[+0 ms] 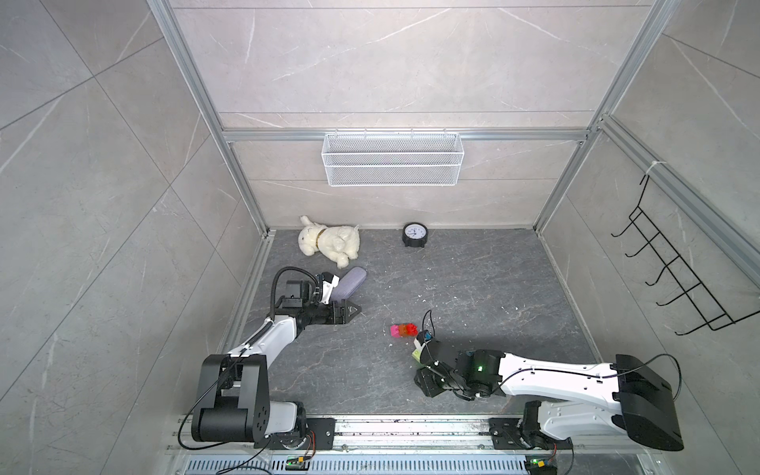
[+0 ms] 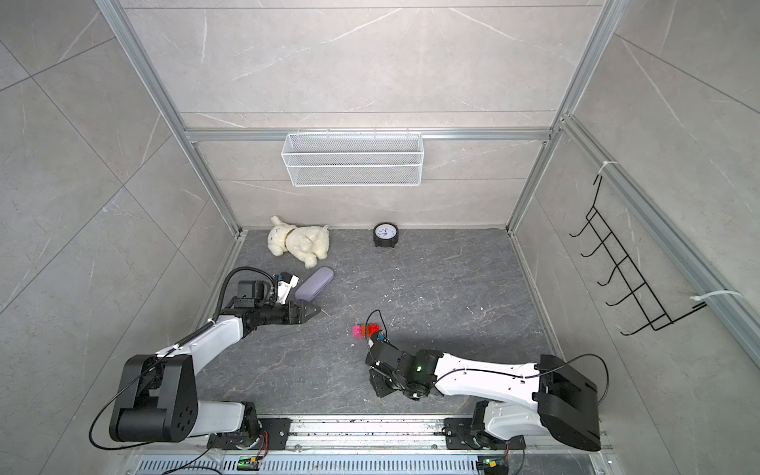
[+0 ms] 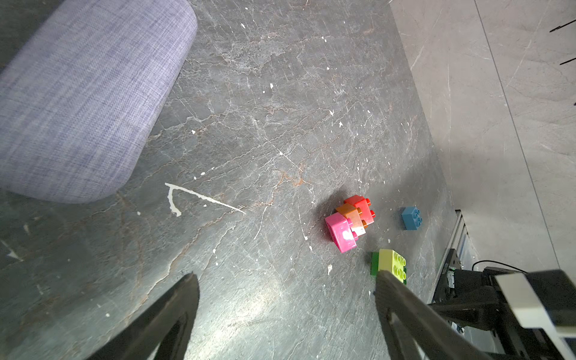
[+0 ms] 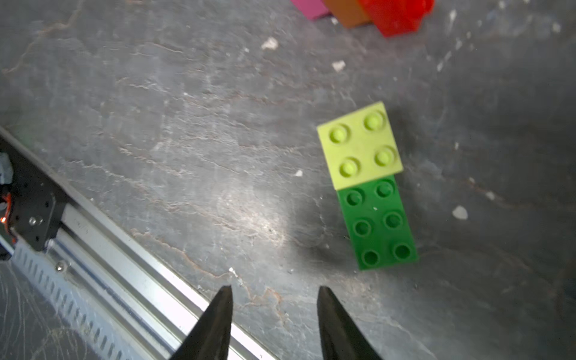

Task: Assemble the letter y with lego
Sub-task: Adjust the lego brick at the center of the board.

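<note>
As green brick (image 4: 377,224) lies flat, rail (image 4: 131,258) near

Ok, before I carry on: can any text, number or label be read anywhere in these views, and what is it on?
No text can be read.
On the clock dial: numerals, too small to read.
On the black part by the rail, left wrist view: a line of pale print, too blurred to read.
On the yellow-green brick and the green brick: no legible lettering on the studs.
</note>
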Motion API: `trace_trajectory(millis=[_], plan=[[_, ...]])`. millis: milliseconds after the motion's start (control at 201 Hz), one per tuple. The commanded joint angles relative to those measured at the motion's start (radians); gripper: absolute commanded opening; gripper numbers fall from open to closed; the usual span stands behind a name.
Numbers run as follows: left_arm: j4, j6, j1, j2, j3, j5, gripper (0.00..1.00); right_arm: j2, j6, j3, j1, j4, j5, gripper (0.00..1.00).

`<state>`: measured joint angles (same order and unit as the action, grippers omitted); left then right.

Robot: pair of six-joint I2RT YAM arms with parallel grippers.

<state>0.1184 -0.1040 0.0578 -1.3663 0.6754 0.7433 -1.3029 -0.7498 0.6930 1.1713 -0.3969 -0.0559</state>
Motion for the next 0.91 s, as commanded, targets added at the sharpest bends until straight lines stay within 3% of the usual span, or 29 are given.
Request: trace_trajectory(millis=[0,244,737,906], plan=[[-0.020,0.004,-0.004,0.018,-0.007,0.022,0.91,-0.072,-0.100,0.000,0.001,0.070,-0.010,0.46],[-0.020,0.008,-0.004,0.027,-0.009,0.021,0.91,-0.154,-0.119,0.004,-0.007,0.063,-0.019,0.46],[-0.017,0.015,-0.004,0.030,-0.010,0.021,0.91,-0.165,-0.016,-0.029,-0.152,0.136,0.013,0.49],[-0.018,0.015,-0.004,0.032,-0.010,0.020,0.91,-0.102,0.043,-0.022,-0.162,0.087,0.031,0.51]])
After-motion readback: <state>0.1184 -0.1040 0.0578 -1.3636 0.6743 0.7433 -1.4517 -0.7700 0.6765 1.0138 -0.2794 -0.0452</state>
